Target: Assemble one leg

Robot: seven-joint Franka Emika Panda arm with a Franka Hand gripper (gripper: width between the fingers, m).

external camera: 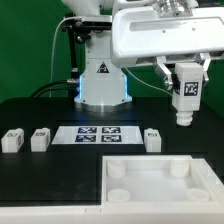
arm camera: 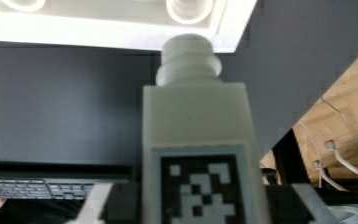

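Observation:
My gripper (external camera: 186, 88) is shut on a leg (external camera: 186, 96), a small white block with a black-and-white tag, and holds it upright in the air above the table at the exterior view's right. In the wrist view the held leg (arm camera: 197, 140) fills the middle, its round peg end pointing toward the white tabletop (arm camera: 87, 22), whose round corner sockets show at the far edge. The tabletop (external camera: 160, 184) lies at the front right of the table, below and in front of the held leg. Three more legs (external camera: 12, 139) (external camera: 40, 138) (external camera: 152, 138) lie in a row behind it.
The marker board (external camera: 100, 134) lies flat on the black table between the loose legs. The arm's white base (external camera: 102, 85) stands behind it. Cables and a wooden edge (arm camera: 336, 130) show beside the table in the wrist view.

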